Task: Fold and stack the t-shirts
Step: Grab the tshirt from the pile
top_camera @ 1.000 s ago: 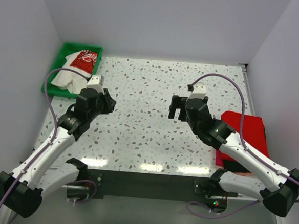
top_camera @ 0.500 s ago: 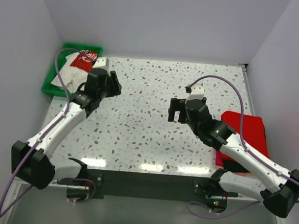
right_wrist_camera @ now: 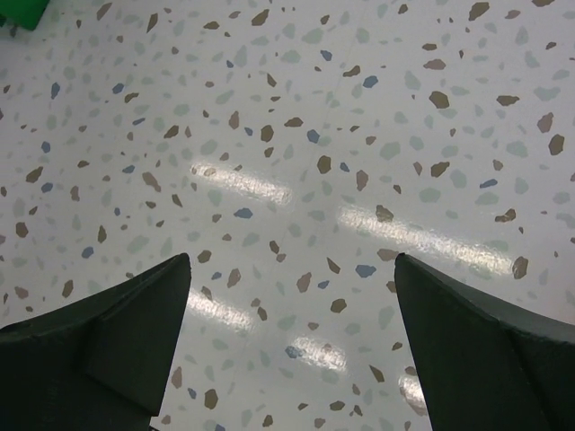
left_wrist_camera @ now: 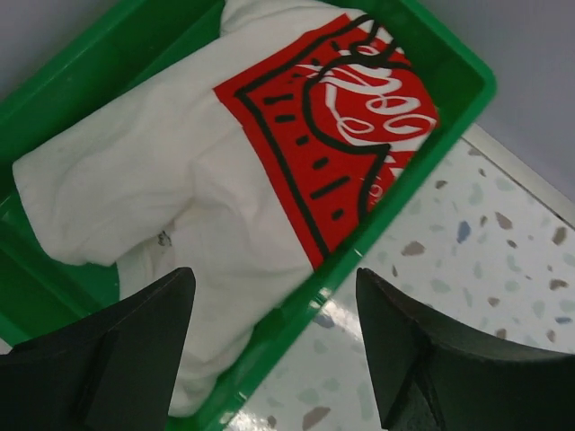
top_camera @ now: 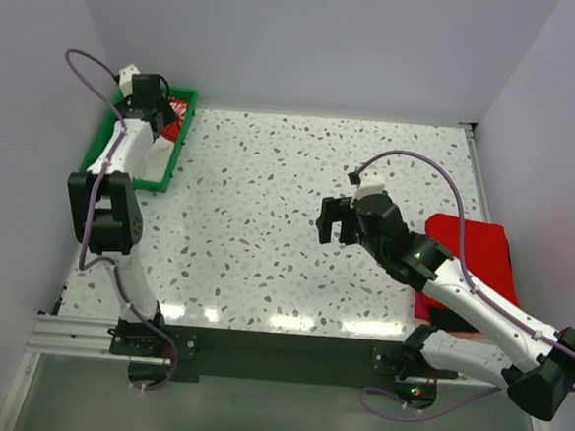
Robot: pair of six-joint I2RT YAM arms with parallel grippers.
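Note:
An off-white t-shirt (left_wrist_camera: 162,180) with a red-and-white chest graphic (left_wrist_camera: 341,108) lies crumpled in the green tray (left_wrist_camera: 422,153). My left gripper (left_wrist_camera: 272,292) hovers open above the shirt's lower edge and the tray's near rim, nothing between its fingers. From above, the left gripper (top_camera: 156,113) is over the tray (top_camera: 100,148) at the back left, with the shirt (top_camera: 156,157) showing below it. A red t-shirt (top_camera: 472,253) lies folded at the table's right edge, partly under the right arm. My right gripper (top_camera: 334,222) hangs open over bare tabletop (right_wrist_camera: 296,135), mid-table.
The speckled table (top_camera: 271,175) is boxed in by white walls on the left, back and right. The left arm's purple cable (top_camera: 86,63) loops near the left wall. A corner of the green tray (right_wrist_camera: 18,9) shows in the right wrist view.
The left arm has swung from the table's left middle out to the tray at the back left, its jaws opening wider. The right gripper has shifted slightly left.

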